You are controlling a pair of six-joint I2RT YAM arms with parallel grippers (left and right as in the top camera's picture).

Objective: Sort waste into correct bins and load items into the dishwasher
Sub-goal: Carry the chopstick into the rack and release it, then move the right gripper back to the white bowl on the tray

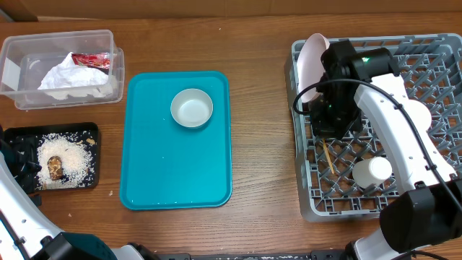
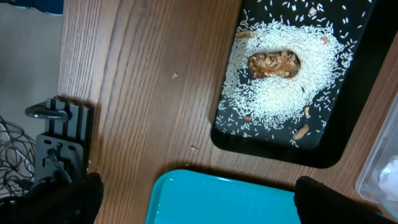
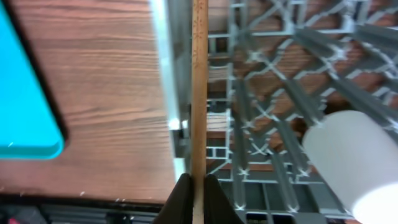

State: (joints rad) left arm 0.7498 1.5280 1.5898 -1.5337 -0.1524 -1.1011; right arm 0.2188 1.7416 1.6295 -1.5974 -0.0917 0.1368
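Across the desk [image 1: 260,43]: one teal tray [image 1: 180,209] in the middle, two bins on the left, one grey dish rack [image 1: 433,58] on the right.
Bins: two. One clear tub [image 1: 58,35] sits at the far left corner; one black tray [image 1: 86,133] sits nearer, just left of the teal tray.
Waste in the clear tub: two pieces, one crumpled white napkin [image 1: 65,78] and one red wrapper [image 1: 92,60] lying against its upper edge.
Waste in the black tray: one spread of loose rice [image 1: 72,155], with one brown lump [image 1: 55,167] on top of it.
Bowl [image 1: 191,108]: one, upright on the teal tray, in its far half.
Plate [image 1: 312,58]: one that I can see, on edge in the rack's far left corner.
Wooden stick [image 3: 199,93]: one, over the left part of the rack, just inside its left wall.
White cylinder [image 1: 372,171]: one, lying in the rack near its front.
Right hand [image 3: 199,199]: above the rack, fingers pinched tight on the stick.
Left hand [image 2: 202,198]: spread as wide as it goes and holding nothing, above the black tray.
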